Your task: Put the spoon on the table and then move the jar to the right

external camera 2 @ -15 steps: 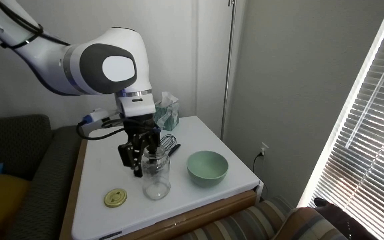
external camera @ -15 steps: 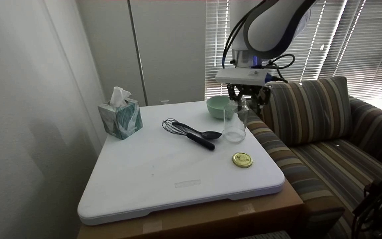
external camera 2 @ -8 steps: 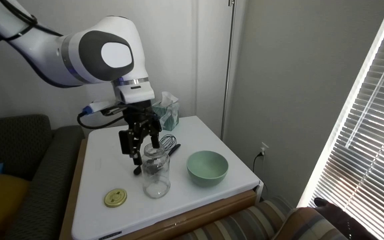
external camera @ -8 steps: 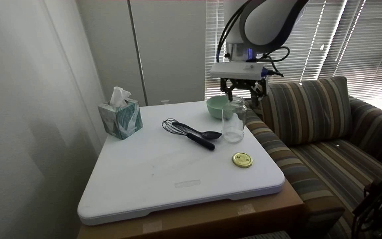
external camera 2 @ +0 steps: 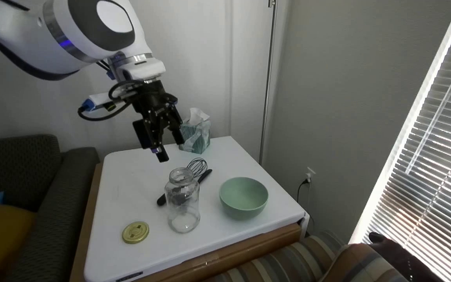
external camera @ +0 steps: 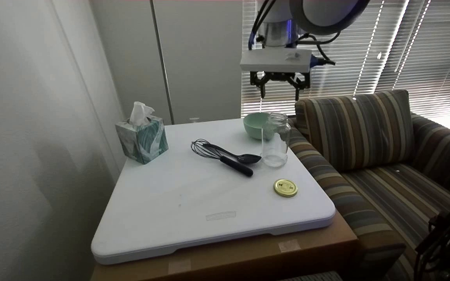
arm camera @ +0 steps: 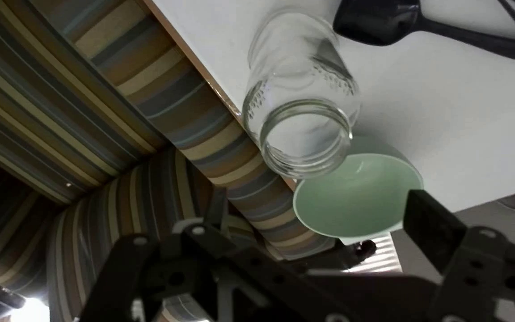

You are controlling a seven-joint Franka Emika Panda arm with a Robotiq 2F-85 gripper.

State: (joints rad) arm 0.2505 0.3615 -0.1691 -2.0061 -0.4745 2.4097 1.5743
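On the white table [external camera: 158, 210] the clear glass jar [external camera: 275, 146] stands upright near the edge beside the sofa. The black spoon [external camera: 249, 158] lies flat, its bowl close to the jar's base and its handle alongside the whisk's wires. Well above the jar's mouth, my gripper [external camera: 280, 95] hangs open with nothing between its fingers. In the wrist view the jar [arm camera: 302, 94] shows its open rim beyond the spread jaws, and part of the spoon [arm camera: 378, 22] appears at the top. Seen through the jar [external camera 2: 183, 207], the spoon's bowl is hard to make out.
Behind the jar sits a green bowl [external camera: 254, 125]; a gold lid [external camera: 285, 187] lies in front of it. A whisk [external camera: 237, 167] is beside the spoon, and a tissue box [external camera: 143, 138] stands by the wall. The striped sofa arm [external camera: 322, 187] runs along the table's side.
A second ago my fingers were at the jar's rim. They have spread apart, left the jar and risen well above it. The jar shifted slightly; the spoon has stayed in place.
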